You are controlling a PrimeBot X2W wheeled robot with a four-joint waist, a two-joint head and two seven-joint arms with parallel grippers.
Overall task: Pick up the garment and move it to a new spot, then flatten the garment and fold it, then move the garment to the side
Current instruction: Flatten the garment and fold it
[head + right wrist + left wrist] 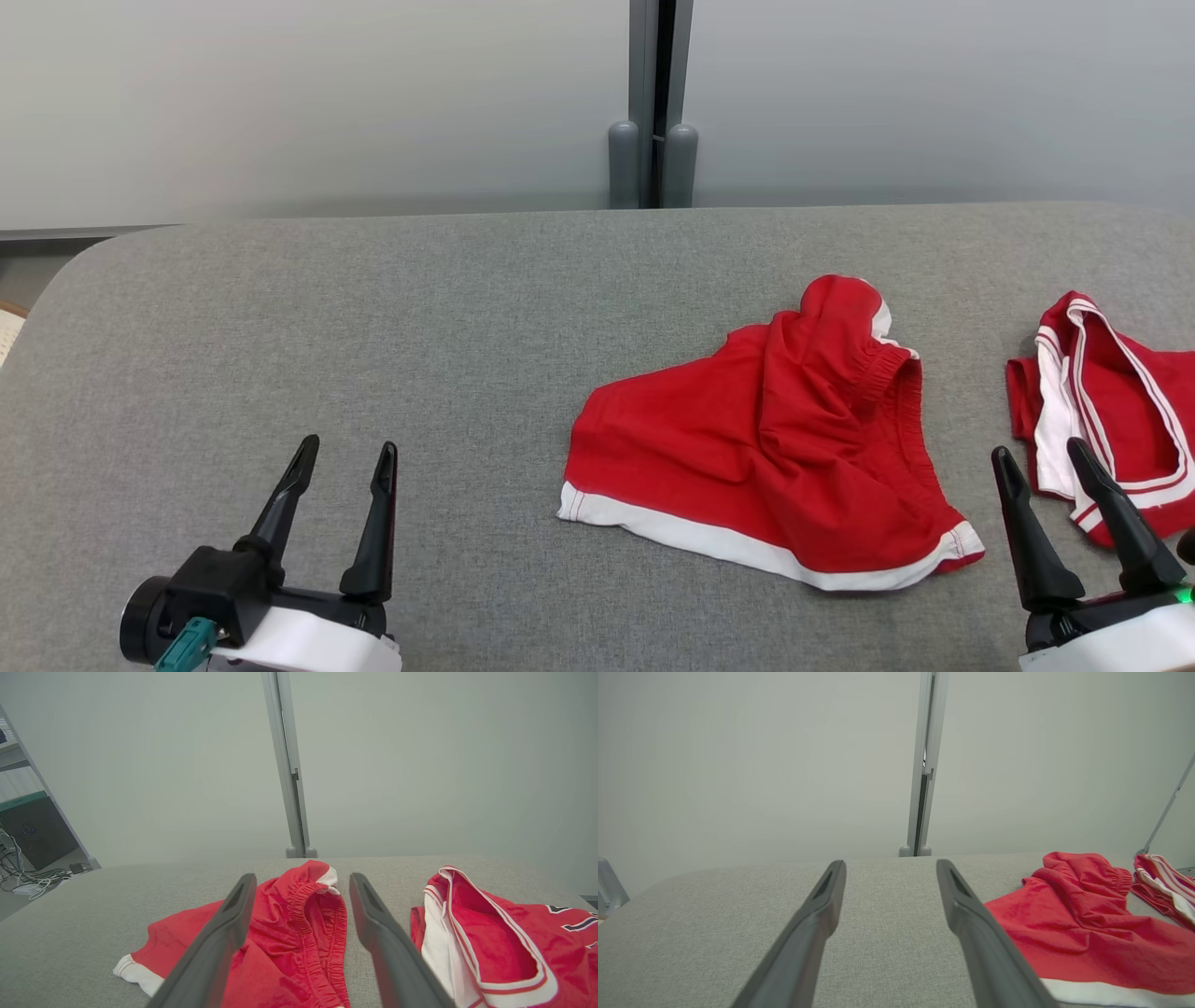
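Red shorts [775,439] with a white hem and an elastic waistband lie crumpled on the grey table [373,327], right of centre. They also appear at the right of the left wrist view as red shorts [1083,924] and between and left of the fingers in the right wrist view as red shorts [289,933]. My left gripper [345,453] stands open at the lower left, well apart from the shorts, its fingers [822,914] over bare table. At the lower right my right gripper [1041,453] is open, just beside the shorts' right corner, holding nothing.
A second red garment with white trim, a jersey [1111,411], lies at the table's right edge, close to my right gripper. A grey post [653,103] and pale wall stand behind the table. The table's left half is bare fabric.
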